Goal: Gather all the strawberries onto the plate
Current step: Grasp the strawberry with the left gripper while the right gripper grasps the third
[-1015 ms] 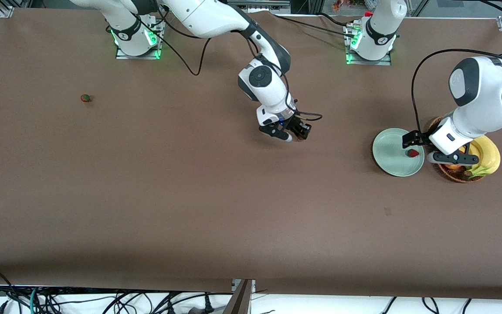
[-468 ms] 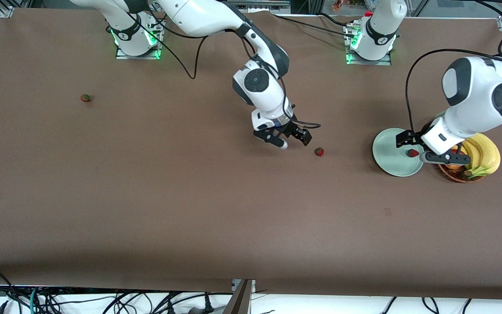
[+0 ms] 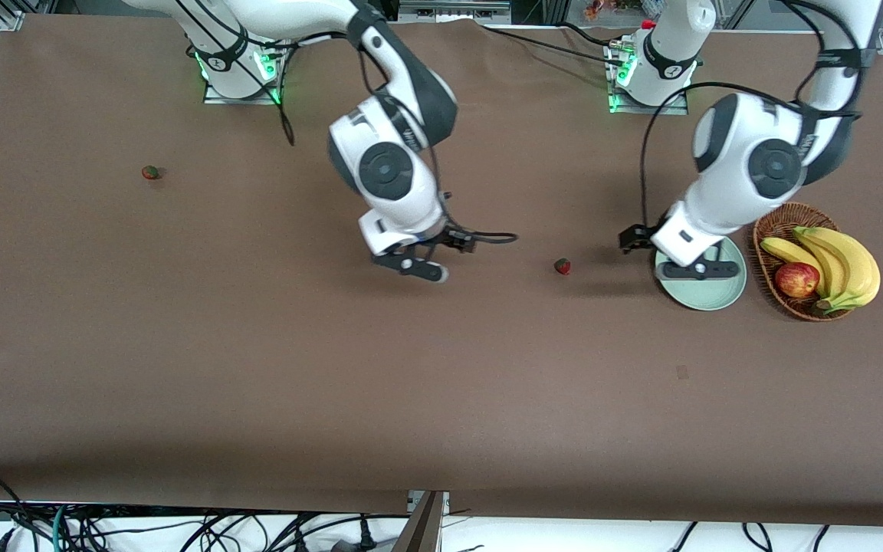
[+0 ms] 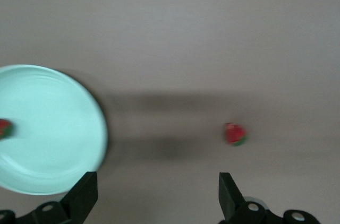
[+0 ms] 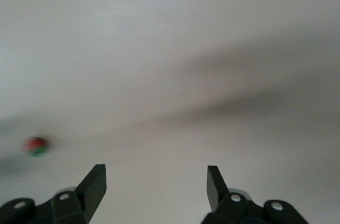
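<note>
Brown bench point(image 3: 257, 368) lies wide between a strawberry point(image 3: 562, 266) and the plate point(image 3: 706, 295). Left pincer point(image 4: 156, 195) hangs spread over the plate's rim; right pincer point(image 5: 154, 184) hangs spread mid-bench.

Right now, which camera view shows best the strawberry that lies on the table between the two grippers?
The left wrist view: the strawberry shows largest there, red with its green top, apart from the plate. In the front view it is tiny. The right wrist view shows one blurred berry; I cannot tell which.
</note>
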Action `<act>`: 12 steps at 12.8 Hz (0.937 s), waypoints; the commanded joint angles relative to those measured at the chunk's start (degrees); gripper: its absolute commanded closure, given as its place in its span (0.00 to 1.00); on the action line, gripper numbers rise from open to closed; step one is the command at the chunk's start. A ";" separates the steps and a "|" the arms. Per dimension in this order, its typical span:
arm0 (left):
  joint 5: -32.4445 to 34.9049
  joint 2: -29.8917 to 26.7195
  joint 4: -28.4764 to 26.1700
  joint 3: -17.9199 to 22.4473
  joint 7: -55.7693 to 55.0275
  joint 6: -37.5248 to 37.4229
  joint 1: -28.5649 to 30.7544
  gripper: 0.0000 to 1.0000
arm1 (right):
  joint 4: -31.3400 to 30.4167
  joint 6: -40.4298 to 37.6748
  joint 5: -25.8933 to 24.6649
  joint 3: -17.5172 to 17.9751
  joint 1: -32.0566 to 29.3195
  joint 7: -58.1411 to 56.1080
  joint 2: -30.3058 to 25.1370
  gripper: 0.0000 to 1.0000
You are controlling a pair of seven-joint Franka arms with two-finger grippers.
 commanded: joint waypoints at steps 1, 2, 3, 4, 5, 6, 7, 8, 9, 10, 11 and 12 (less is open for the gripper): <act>1.12 4.91 0.06 -6.23 -11.15 6.68 -0.12 0.00 | -11.44 -4.05 -0.71 -6.39 0.34 -14.82 -8.30 0.11; 2.96 7.02 0.15 -8.43 -15.97 9.32 -0.30 0.00 | -17.15 -3.62 -0.71 -9.37 0.34 -20.97 -11.55 0.10; 6.11 9.39 0.15 -9.93 -21.07 12.05 -0.38 0.00 | -21.64 -3.36 -0.71 -12.62 0.34 -26.86 -14.02 0.07; 9.97 11.59 0.15 -10.82 -25.30 14.16 -0.39 0.00 | -25.52 -3.27 -1.41 -16.22 0.43 -31.27 -15.26 0.03; 13.15 14.04 0.24 -11.00 -28.56 15.40 -0.47 0.00 | -28.69 -3.01 -3.77 -19.30 0.43 -34.71 -16.23 0.01; 15.70 15.98 0.15 -11.00 -30.42 16.54 -0.73 0.00 | -31.85 -1.26 -6.49 -22.21 0.43 -37.35 -17.11 0.00; 16.86 17.74 0.15 -11.00 -31.22 17.16 -0.74 0.00 | -36.76 1.02 -6.86 -25.02 0.43 -40.51 -18.77 0.00; 16.96 18.89 0.15 -10.83 -31.92 17.87 -0.74 0.00 | -43.16 5.56 -6.95 -27.31 0.43 -45.68 -21.31 0.00; 16.96 19.51 0.15 -10.57 -31.93 18.22 -0.65 0.00 | -49.57 11.01 -7.04 -29.77 0.43 -50.34 -23.51 0.00; 16.96 19.69 0.15 -10.48 -31.93 18.23 -0.65 0.00 | -54.34 16.19 -7.04 -33.19 0.43 -55.61 -23.88 0.00; 16.96 19.69 0.15 -10.39 -32.02 18.23 -0.65 0.00 | -57.25 20.51 -7.04 -36.27 0.34 -61.14 -23.37 0.00; 16.87 19.87 0.07 -10.30 -32.63 18.23 -0.65 0.14 | -59.81 24.12 -6.95 -38.91 -0.01 -65.98 -22.58 0.00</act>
